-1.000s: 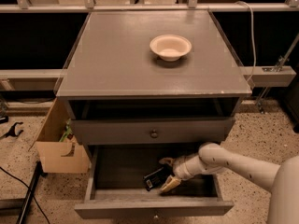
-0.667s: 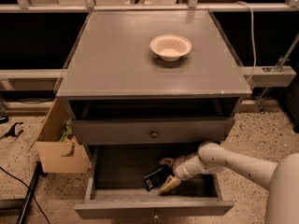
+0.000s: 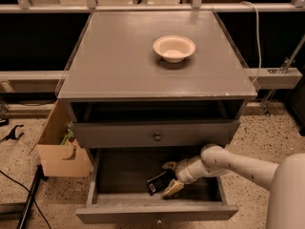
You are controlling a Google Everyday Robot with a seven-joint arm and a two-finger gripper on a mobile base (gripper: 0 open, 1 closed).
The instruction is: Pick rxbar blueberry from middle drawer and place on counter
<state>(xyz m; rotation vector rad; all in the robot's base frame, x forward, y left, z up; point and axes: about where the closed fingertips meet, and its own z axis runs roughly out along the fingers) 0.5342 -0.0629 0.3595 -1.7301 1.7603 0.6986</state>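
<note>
The rxbar blueberry point(image 3: 156, 182), a dark wrapper with white print, lies on the floor of the open drawer point(image 3: 157, 212), near the centre. My gripper point(image 3: 170, 177) reaches into the drawer from the right on a white arm. Its fingers are spread, one point(image 3: 168, 165) behind the bar's right end and one tan fingertip point(image 3: 173, 188) in front of it. The bar still rests on the drawer floor. The grey counter point(image 3: 119, 56) is above.
A white bowl point(image 3: 174, 48) sits on the counter, back right. A closed drawer front with a round knob point(image 3: 156, 137) is above the open drawer. An open cardboard box point(image 3: 61, 151) stands on the floor at the left. Cables lie at the far left.
</note>
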